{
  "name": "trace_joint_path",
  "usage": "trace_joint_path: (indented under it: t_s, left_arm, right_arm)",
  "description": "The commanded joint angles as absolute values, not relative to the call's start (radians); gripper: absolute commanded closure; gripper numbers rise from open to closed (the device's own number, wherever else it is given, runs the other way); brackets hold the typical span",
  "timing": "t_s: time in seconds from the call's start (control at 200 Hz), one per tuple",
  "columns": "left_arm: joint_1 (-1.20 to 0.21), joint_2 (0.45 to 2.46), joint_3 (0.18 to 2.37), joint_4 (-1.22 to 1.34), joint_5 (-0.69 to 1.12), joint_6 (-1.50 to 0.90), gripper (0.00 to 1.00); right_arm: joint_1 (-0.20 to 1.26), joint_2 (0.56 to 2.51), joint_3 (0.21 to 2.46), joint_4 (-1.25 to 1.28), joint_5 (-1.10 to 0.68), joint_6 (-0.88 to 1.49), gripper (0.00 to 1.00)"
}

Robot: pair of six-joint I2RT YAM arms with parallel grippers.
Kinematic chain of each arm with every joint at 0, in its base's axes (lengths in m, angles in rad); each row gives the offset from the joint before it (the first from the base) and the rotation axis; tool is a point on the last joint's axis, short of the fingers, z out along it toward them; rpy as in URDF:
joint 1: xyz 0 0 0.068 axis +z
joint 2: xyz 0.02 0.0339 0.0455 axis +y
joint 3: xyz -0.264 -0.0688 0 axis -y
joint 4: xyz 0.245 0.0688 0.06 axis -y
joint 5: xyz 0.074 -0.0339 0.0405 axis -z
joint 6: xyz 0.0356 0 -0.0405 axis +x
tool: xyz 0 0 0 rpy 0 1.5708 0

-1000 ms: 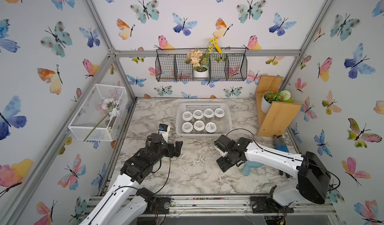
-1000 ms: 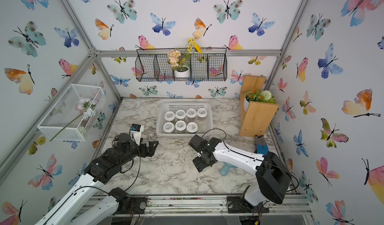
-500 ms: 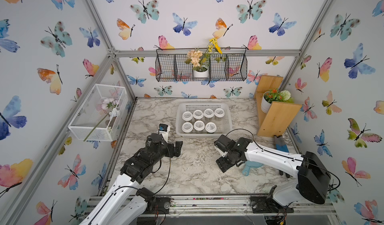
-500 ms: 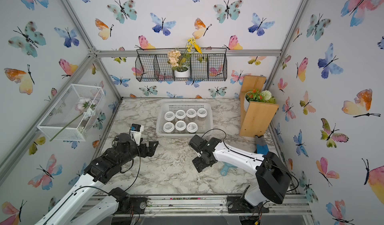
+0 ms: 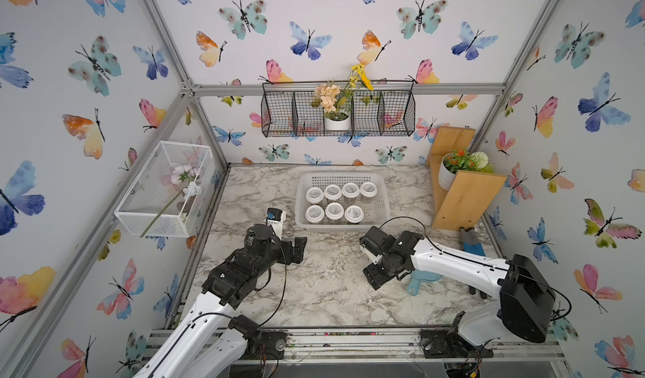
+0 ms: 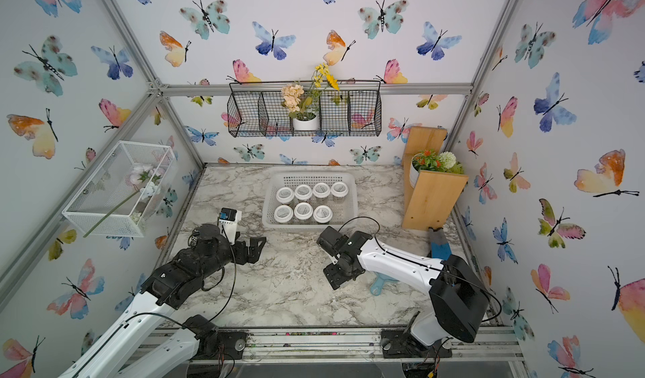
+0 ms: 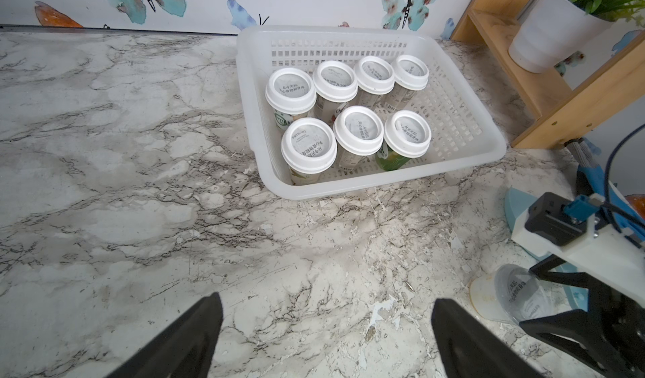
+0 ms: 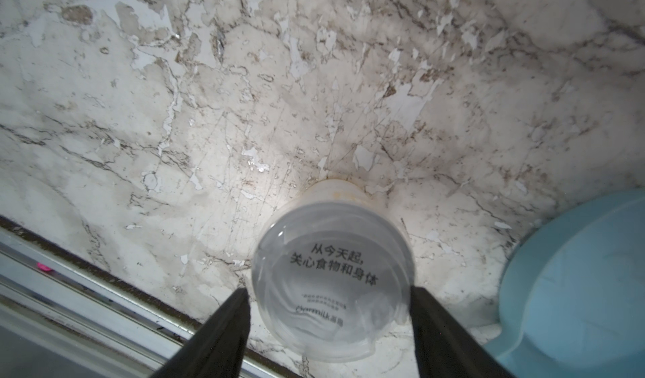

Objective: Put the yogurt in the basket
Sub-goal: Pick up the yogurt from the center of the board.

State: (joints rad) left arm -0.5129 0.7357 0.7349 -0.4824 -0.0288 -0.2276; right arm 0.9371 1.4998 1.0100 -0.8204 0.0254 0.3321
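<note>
Plastic yogurt jar (image 8: 331,261), pale-lidded: on tabletop (image 8: 244,97), apart from basket (image 7: 349,188) holding seven others (image 7: 357,130); right pincer (image 8: 328,289) brackets its lid closely, grip cannot be told; left pincer (image 7: 326,299) wide, empty. Advice: clamp squarely, lift straight before carrying

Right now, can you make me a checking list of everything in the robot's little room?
Surface: marble-look table, scuffed and chipped.
Job's things: seven yogurt jars standing in the white basket; eighth jar on the table.
Clutter: light blue plastic piece; blue brush.
Grippers: left gripper open, empty; right gripper straddles the eighth jar, grip unclear.
Cables: a black cable loops off each arm.
Surroundings: wire basket with flowers, mesh box, wooden shelf.
</note>
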Motion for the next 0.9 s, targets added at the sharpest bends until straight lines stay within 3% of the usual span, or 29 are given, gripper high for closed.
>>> trace_joint_path:
  t_s: [0.0,0.275,0.586,0.896]
  left_arm:
    - [-0.519,0.724,0.726,-0.469,0.005,-0.218,0.0]
    - [-0.517,0.724,0.726,-0.469,0.004,-0.218,0.0]
    - [-0.518,0.724,0.726,-0.469,0.008,-0.216,0.0]
    - [-0.518,0.724,0.726,-0.468,0.008,-0.216,0.0]
  right_arm:
    - [0.943,1.514,0.997,-0.813,0.012,0.33,0.28]
    - [0.943,1.519,1.0,-0.818,0.014,0.327,0.31]
    - [0.943,1.526,1.014,-0.825,0.012,0.321,0.47]
    - [0.943,1.537,1.062,-0.859,0.036,0.309,0.49]
